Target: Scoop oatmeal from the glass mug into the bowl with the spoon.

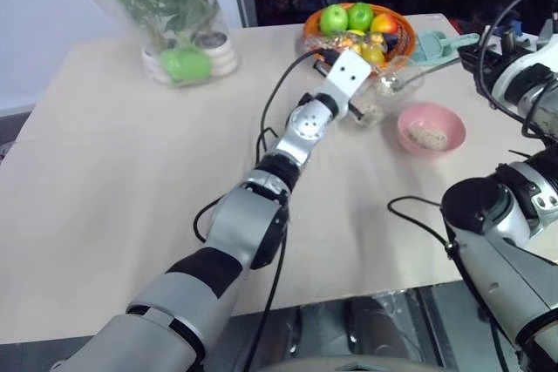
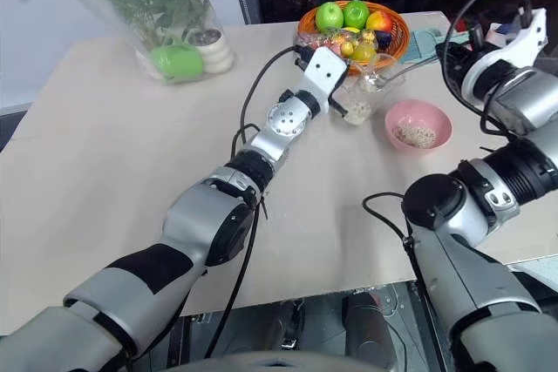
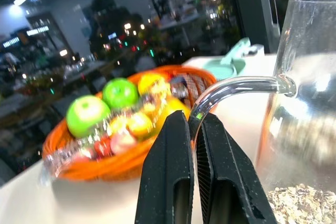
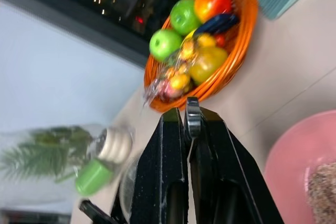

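Oatmeal (image 3: 302, 203) lies in the bottom of the glass mug (image 3: 310, 93), and my left hand (image 3: 193, 129) is clenched on the mug's clear handle, which arches out between the two black fingers in the left wrist view. From the head cameras I see the mug only partly, just past that hand at upper centre, in front of the orange fruit basket (image 1: 397, 28). The pink bowl (image 2: 418, 125) sits on the desk (image 1: 113, 172) just right of the mug, with some flakes inside. My right hand (image 4: 190, 121) is clamped on the spoon (image 4: 193, 116), whose silver handle end pokes up between the fingers in the right wrist view.
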Robot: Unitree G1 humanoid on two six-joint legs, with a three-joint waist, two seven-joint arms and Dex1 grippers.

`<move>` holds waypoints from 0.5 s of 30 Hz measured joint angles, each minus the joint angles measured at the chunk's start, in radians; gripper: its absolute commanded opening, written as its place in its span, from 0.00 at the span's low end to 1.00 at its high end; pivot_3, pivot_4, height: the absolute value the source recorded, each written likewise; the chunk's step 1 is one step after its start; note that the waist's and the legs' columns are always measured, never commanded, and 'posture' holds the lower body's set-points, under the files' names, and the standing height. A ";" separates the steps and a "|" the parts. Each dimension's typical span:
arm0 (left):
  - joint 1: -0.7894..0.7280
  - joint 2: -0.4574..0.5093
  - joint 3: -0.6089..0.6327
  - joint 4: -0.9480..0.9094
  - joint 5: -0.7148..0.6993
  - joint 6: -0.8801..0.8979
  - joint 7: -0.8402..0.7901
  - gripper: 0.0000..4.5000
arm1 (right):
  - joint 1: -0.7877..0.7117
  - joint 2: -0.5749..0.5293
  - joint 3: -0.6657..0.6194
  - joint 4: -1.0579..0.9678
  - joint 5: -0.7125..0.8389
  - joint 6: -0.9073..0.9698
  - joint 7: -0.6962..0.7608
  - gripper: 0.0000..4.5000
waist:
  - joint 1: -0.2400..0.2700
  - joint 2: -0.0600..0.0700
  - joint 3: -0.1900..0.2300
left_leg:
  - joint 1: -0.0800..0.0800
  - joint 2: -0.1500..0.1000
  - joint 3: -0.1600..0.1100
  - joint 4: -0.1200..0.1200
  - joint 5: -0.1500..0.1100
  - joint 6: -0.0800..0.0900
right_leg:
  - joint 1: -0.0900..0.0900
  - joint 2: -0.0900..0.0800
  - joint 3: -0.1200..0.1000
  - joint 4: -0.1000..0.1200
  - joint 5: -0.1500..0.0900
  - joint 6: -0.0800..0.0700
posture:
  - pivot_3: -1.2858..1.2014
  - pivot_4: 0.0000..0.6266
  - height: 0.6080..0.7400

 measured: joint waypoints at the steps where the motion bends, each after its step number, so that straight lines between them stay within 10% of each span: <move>1: 0.000 -0.001 -0.001 0.001 0.001 0.009 -0.002 0.00 | 0.000 0.000 -0.005 -0.001 0.000 0.000 0.000 0.00 | -0.001 0.000 0.000 | 0.000 0.000 0.000 0.000 0.000 0.000 | 0.000 0.000 0.000 0.000 0.000 0.000 | 0.52 0.24 1.00; 15: 0.000 -0.004 -0.039 0.005 0.046 0.063 -0.007 0.00 | 0.010 -0.032 -0.081 -0.007 0.006 0.000 -0.009 0.00 | 0.000 0.000 0.000 | 0.000 0.000 0.001 0.000 0.000 0.000 | 0.000 0.000 0.001 0.000 0.000 0.000 | 0.52 0.24 1.00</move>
